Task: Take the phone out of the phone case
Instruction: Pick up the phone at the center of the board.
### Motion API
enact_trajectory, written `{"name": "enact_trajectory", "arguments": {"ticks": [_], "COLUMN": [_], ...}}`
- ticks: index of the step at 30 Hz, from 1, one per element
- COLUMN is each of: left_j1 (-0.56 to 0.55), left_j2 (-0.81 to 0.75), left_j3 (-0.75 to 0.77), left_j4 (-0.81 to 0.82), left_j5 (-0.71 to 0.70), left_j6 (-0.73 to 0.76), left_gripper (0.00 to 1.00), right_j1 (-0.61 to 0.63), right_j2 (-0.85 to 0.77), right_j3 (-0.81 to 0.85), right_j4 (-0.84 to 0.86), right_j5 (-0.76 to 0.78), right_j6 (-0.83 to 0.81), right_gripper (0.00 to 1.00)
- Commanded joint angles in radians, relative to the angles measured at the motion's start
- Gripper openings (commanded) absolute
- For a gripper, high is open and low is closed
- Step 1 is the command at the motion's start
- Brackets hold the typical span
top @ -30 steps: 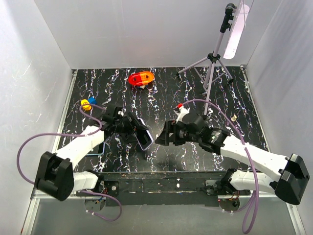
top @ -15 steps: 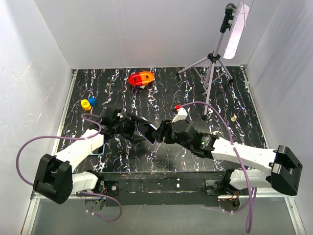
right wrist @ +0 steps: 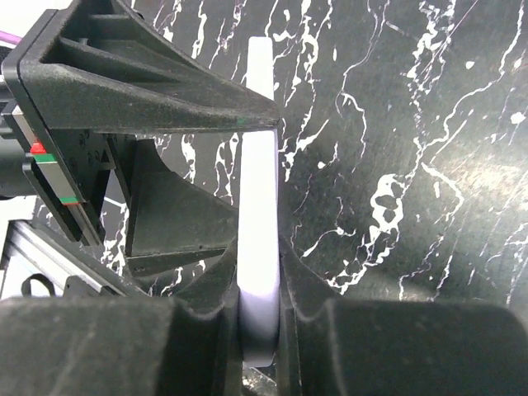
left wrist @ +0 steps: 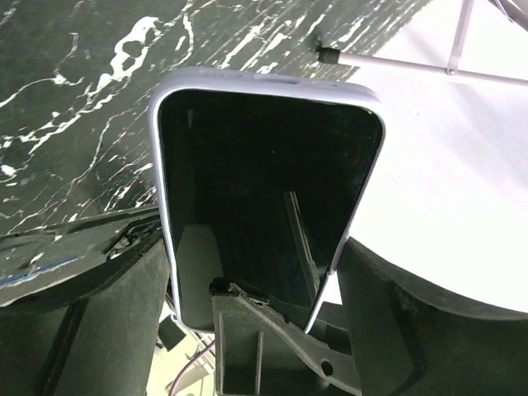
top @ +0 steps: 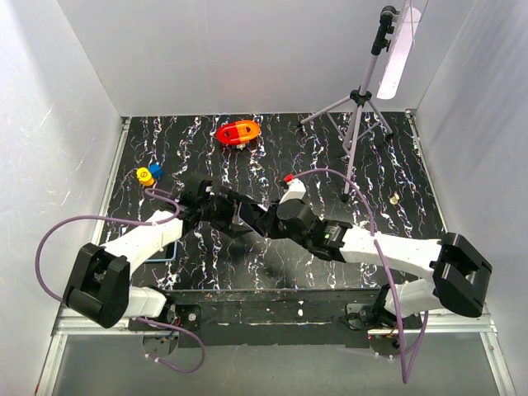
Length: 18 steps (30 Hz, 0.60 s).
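The phone (left wrist: 264, 206), dark screen facing the left wrist camera, sits in a pale lavender phone case (left wrist: 264, 81). My left gripper (left wrist: 252, 252) is shut across the case's two long sides and holds it above the dark marbled table (top: 330, 165). My right gripper (right wrist: 260, 272) is shut on the case's thin edge (right wrist: 261, 190), one finger on each face. In the top view the two grippers meet at mid-table, left (top: 231, 212) and right (top: 264, 223), and the phone (top: 247, 217) between them is mostly hidden.
A red-orange object (top: 238, 133) lies at the back. A light on a tripod (top: 356, 107) stands at the back right. A yellow and blue toy (top: 148, 174) sits far left, and a blue flat item (top: 169, 252) lies under the left arm. White walls enclose the table.
My right arm has swung left to the phone and its jaws have shut on the case's edge. The left gripper has raised the phone slightly toward it.
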Motion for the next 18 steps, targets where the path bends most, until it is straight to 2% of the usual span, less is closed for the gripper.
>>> {"name": "enact_trajectory", "arguments": {"ticks": [1, 4, 5, 8, 12, 15, 18], "left_j1": [-0.008, -0.007, -0.007, -0.007, 0.001, 0.002, 0.002], "left_j2": [0.004, 0.004, 0.004, -0.015, -0.102, -0.166, -0.196], "left_j3": [0.045, 0.065, 0.072, 0.076, 0.096, 0.163, 0.200], "left_j4": [0.135, 0.045, 0.029, -0.021, -0.061, -0.097, -0.071], "left_j5": [0.067, 0.065, 0.064, 0.053, -0.039, -0.110, -0.032], "left_j6": [0.047, 0.200, 0.248, 0.368, 0.561, 0.804, 1.039], "left_gripper": [0.23, 0.94, 0.98, 0.98, 0.98, 0.98, 0.96], "right_j1": [0.008, 0.001, -0.008, -0.049, -0.107, -0.185, -0.317], "right_j2": [-0.015, -0.070, -0.089, -0.129, -0.164, -0.186, -0.201], "right_j3": [0.067, 0.027, 0.015, -0.007, -0.012, 0.014, 0.047], "right_j4": [-0.021, -0.038, -0.049, -0.069, -0.173, -0.283, -0.424], "right_j5": [0.027, 0.033, 0.028, -0.015, -0.094, -0.281, -0.542], "right_j6": [-0.071, -0.087, -0.084, -0.085, -0.132, -0.224, -0.298], "right_gripper": [0.01, 0.01, 0.01, 0.01, 0.01, 0.01, 0.01]}}
